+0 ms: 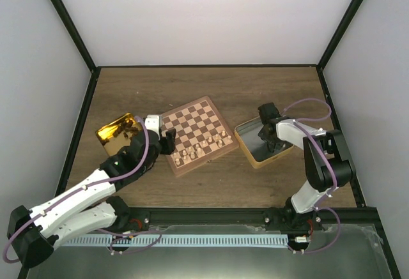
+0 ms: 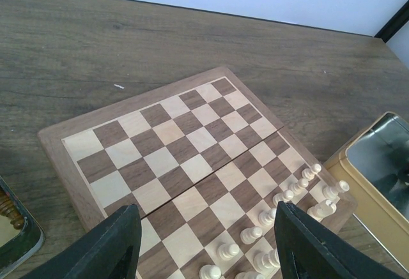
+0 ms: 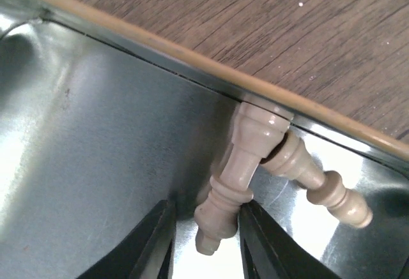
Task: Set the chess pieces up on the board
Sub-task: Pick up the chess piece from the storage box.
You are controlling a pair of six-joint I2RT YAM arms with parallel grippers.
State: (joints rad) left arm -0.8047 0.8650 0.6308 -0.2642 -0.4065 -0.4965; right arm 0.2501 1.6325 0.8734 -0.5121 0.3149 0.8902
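Right gripper (image 3: 206,228) straddles pale piece (image 3: 246,145) in tin (image 3: 96,113), clamp unclear; left gripper (image 2: 208,212) apart, empty; board (image 2: 185,126) lower right holds some cream men (image 2: 251,233), no dark.

Surface (image 1: 211,84): bare wood beyond the board (image 1: 192,122), open passage. Board: far rows bare, near rows crowded with pale pieces (image 1: 206,145). Flanking obstacles: gold tin (image 1: 114,132) left, right tin (image 1: 246,140). In the right tin's corner, two pieces (image 3: 255,138) lie against its wall.
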